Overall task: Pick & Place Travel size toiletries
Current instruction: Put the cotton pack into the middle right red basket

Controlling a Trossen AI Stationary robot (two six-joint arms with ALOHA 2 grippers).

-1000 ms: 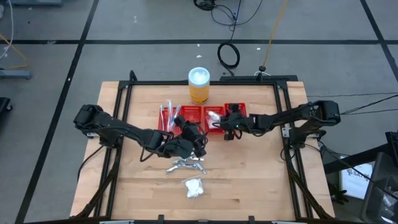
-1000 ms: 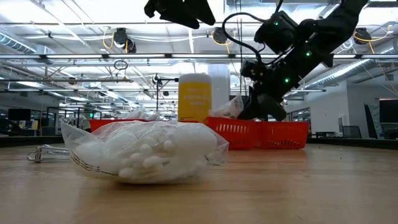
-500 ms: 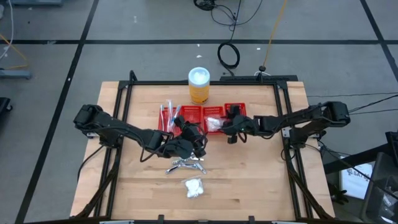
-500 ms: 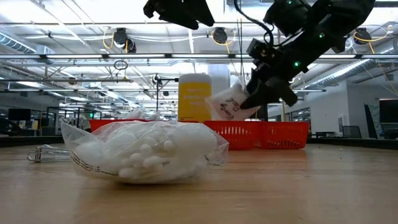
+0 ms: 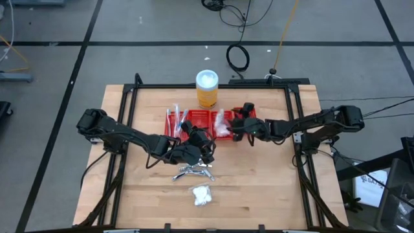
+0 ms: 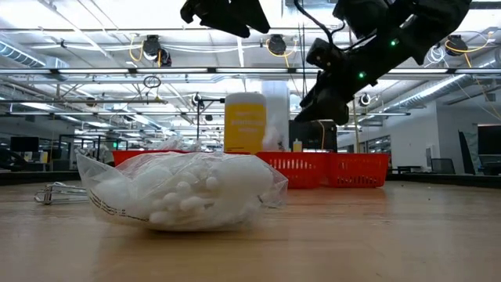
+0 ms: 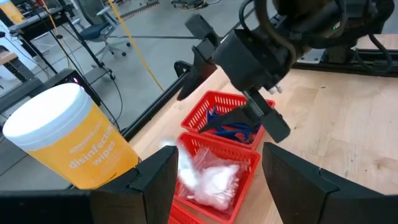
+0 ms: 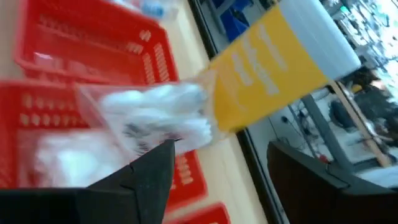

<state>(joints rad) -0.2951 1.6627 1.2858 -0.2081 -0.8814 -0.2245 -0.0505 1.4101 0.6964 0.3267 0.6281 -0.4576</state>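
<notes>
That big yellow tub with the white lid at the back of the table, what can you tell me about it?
The yellow tub is a round canister standing upright near the table's far edge, just behind the red tray. Its body looks like yellow-orange plastic with white lettering that reads "disinfecting wipes" in the left wrist view; a white lid caps it. It stands taller than the tray's walls. Neither gripper touches it, and whether it actually touches the tray cannot be told.

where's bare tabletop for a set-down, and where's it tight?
Free: the wood right of the white packet bag, out to the table's right rail, and the front left corner. Crowded: the middle, with the red tray, wipes jar, both grippers, left and right, and silvery nail clippers.
</notes>
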